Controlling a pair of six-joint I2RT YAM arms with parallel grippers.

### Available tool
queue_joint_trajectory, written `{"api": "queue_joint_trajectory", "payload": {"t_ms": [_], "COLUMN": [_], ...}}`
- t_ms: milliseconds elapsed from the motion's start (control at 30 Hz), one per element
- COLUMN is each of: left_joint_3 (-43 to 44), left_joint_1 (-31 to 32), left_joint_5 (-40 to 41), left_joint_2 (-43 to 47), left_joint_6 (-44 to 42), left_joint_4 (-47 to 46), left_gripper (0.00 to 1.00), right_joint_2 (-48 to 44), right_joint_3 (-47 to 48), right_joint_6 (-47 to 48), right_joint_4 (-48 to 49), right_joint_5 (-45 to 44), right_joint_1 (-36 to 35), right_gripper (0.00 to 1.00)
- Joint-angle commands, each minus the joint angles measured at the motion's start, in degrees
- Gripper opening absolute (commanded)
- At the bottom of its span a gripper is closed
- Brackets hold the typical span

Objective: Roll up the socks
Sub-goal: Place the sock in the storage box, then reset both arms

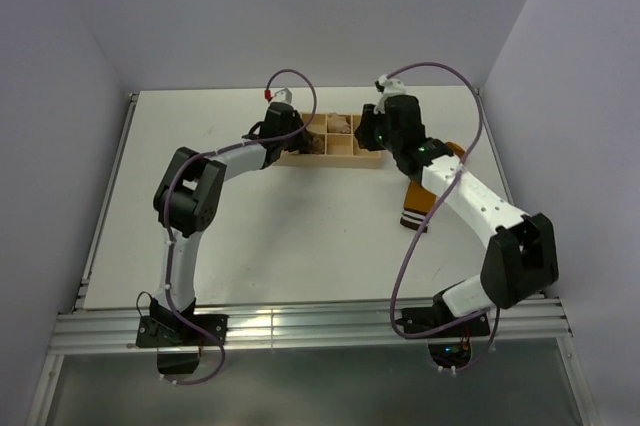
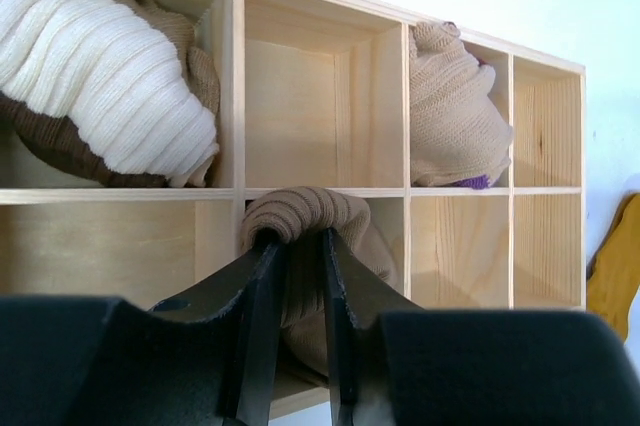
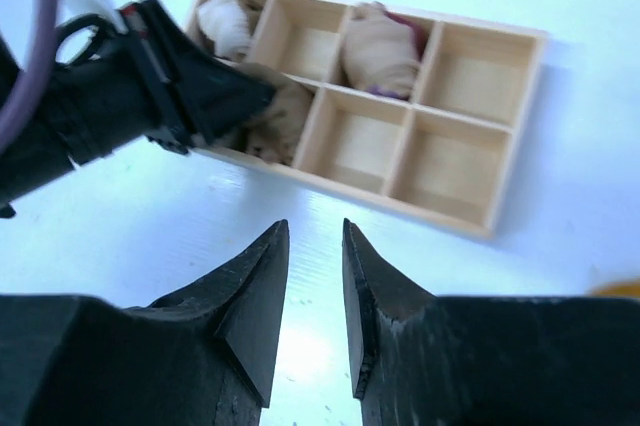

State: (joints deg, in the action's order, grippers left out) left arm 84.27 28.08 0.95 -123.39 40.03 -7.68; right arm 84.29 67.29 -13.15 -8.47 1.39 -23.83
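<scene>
**Fig. — One sock rolled and going into the box, the other not yet begun.**
I am releasing the tan sock (image 2: 300,208), bundled into a roll, from my left gripper (image 2: 300,238), which is opening inside a compartment of the box (image 3: 440,216); I am judging this half nearly done. The mustard sock (image 1: 415,208) is lying flat and unrolled on the table beside the box, partly under my right arm. My right gripper (image 3: 315,246) is hovering empty, jaws slightly parted.

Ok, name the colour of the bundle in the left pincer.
Tan bundle, clearest in left wrist view.
</scene>
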Motion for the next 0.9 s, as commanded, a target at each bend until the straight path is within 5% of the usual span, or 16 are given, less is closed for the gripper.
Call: {"api": "queue_joint_trajectory", "payload": {"t_ms": [0,233,567,800,867], "left_joint_3": [2.0,-4.2,-13.7,-16.8,-17.8], "left_joint_1": [-0.9,-0.9,-0.7,-0.7,-0.7], "left_joint_5": [1.7,2.1,1.9,6.7,9.9], "left_joint_2": [-4.3,4.1,25.0,44.5,51.0], "left_joint_6": [-1.8,-1.3,-1.0,-3.7,-5.6], "left_joint_4": [6.3,2.7,-0.1,4.5,6.8], "left_gripper": [0.28,0.44,0.51,0.56,0.67], "right_joint_2": [-7.0,-18.4,-33.4,-45.7,-48.5], "right_joint_3": [-4.3,-7.4,-6.9,-6.8,-6.8], "right_joint_6": [-2.8,-0.7,2.1,3.4,4.4], "right_joint_4": [3.3,0.1,-6.6,-9.6,-9.6], "right_joint_5": [-3.1,-7.6,-19.5,-27.7,-28.8], "right_joint_1": [2.4,5.9,7.2,7.4,7.3], "right_gripper": [0.37,0.51,0.73,0.75,0.75]}}
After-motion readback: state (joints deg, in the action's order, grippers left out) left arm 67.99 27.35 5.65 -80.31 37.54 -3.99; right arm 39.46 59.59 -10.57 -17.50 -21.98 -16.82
